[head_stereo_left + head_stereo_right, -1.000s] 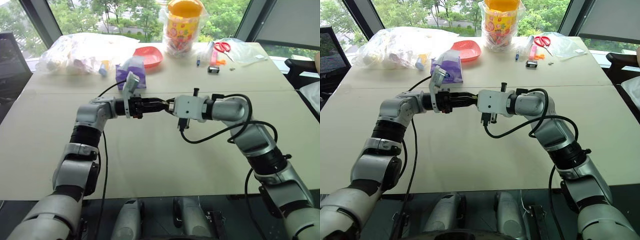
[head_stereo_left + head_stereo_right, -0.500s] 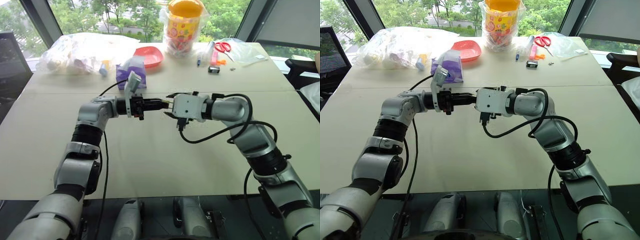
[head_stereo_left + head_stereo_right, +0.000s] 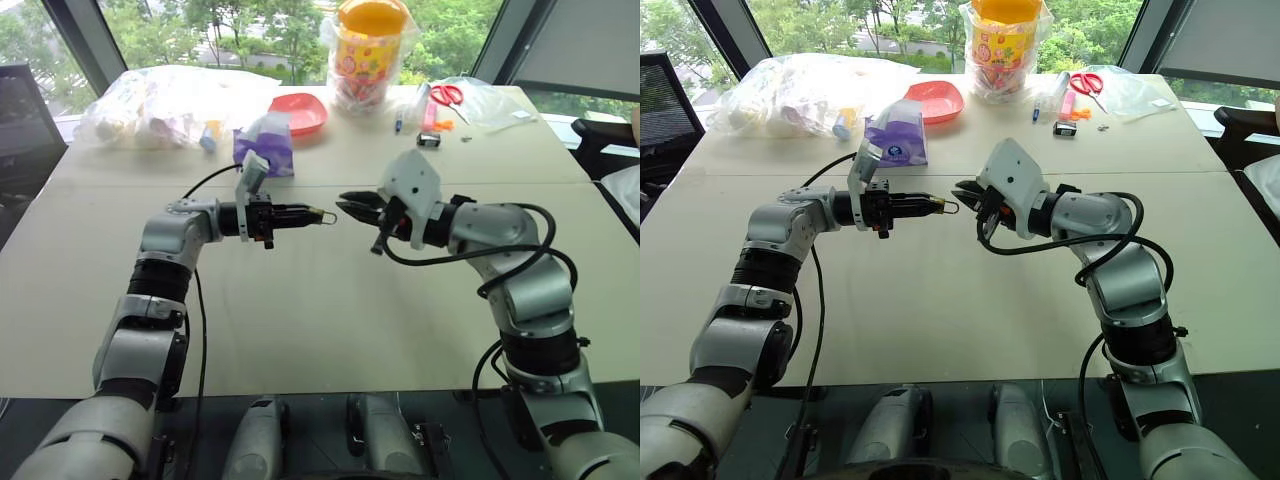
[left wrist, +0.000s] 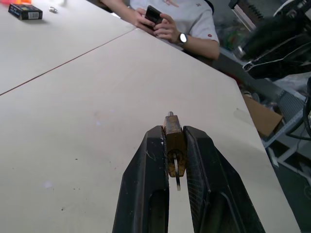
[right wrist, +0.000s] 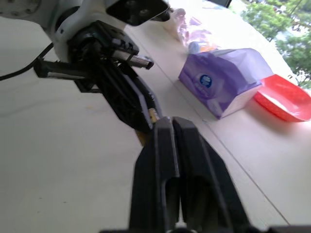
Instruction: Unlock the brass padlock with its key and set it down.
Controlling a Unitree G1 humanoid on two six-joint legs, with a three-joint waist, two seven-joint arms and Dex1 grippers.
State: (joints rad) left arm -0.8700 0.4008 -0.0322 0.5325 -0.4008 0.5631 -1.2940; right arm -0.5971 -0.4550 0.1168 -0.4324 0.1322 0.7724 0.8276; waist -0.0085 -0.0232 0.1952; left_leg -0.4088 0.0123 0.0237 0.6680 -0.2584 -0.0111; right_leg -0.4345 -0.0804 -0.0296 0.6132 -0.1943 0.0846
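Above the tabletop (image 3: 330, 330), the brass padlock (image 4: 174, 144) is clamped between the fingers of the left gripper (image 4: 174, 160), which is held level and pointed toward the right gripper (image 3: 352, 206). The key (image 4: 176, 175) is seen standing out of the padlock's lower end. A small gap separates the two grippers. The right gripper's fingers are nearly closed with nothing between them.

Pale beige counter (image 3: 300, 330) with a seam across it. All the clutter's up at the far edge: clear plastic bags (image 3: 165, 105) at 10 o'clock, purple pouch (image 3: 265, 143) and red dish (image 3: 298, 112) around 11, yellow-lidded jar (image 3: 368, 55) at 12, red-handled scissors (image 3: 448, 95) and small black box (image 3: 427, 139) at 1.
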